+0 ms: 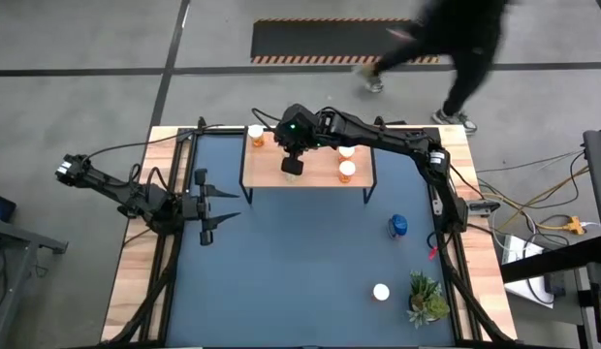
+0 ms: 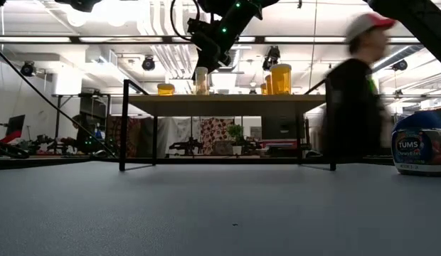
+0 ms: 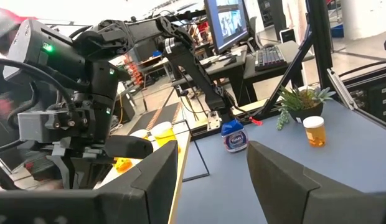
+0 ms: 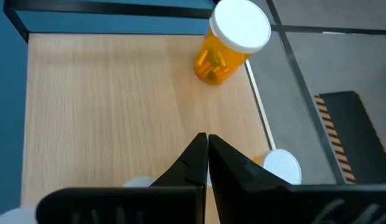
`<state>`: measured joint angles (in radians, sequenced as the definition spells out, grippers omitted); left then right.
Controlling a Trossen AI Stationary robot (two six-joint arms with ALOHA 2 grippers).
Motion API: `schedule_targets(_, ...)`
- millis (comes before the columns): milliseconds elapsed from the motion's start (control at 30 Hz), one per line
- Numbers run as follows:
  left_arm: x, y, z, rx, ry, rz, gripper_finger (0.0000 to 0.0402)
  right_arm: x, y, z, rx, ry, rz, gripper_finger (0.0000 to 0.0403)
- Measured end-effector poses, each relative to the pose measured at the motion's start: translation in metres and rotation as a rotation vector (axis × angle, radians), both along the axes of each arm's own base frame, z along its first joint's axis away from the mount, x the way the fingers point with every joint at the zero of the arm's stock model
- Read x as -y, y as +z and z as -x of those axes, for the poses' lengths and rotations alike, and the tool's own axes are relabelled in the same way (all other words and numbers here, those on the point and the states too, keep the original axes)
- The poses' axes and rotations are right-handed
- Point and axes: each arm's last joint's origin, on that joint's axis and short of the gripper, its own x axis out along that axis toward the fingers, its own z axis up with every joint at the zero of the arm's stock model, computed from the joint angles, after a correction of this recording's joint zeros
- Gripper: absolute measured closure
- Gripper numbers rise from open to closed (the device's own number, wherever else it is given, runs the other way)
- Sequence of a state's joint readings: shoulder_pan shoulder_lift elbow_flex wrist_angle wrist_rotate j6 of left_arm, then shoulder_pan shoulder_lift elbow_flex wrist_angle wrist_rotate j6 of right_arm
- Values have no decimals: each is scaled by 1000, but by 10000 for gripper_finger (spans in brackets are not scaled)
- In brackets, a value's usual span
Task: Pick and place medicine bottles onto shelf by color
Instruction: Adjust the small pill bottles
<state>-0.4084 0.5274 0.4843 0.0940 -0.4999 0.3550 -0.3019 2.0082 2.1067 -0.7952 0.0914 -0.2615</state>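
The shelf (image 1: 315,177) stands at the far middle of the mat, on black legs. An orange white-capped bottle (image 1: 256,134) stands on its far left corner, and two more (image 1: 347,161) stand on its right part. My right gripper (image 4: 207,140) hovers shut over the board (image 4: 118,93) with nothing between its fingers. In the low view a pale bottle (image 2: 201,80) stands on the shelf just below it. The blue bottle (image 1: 398,226) and a white-capped bottle (image 1: 381,292) stand on the mat at the right. My left gripper (image 1: 226,204) waits open at the mat's left.
A small green plant (image 1: 427,299) stands at the near right corner of the mat. A person (image 1: 456,44) walks past beyond the far edge of the table. The blue mat (image 1: 300,271) is bare between the shelf and the near edge.
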Motion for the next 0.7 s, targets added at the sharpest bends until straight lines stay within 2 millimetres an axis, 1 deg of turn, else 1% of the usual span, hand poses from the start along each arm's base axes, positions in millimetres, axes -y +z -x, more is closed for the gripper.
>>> schedule_targets(467,0,0,0,0,0,0,226,-1,2,5,-36,-23,14,394)
schedule_targets(700,0,0,0,0,0,0,226,-2,7,9,-34,-28,20,394)
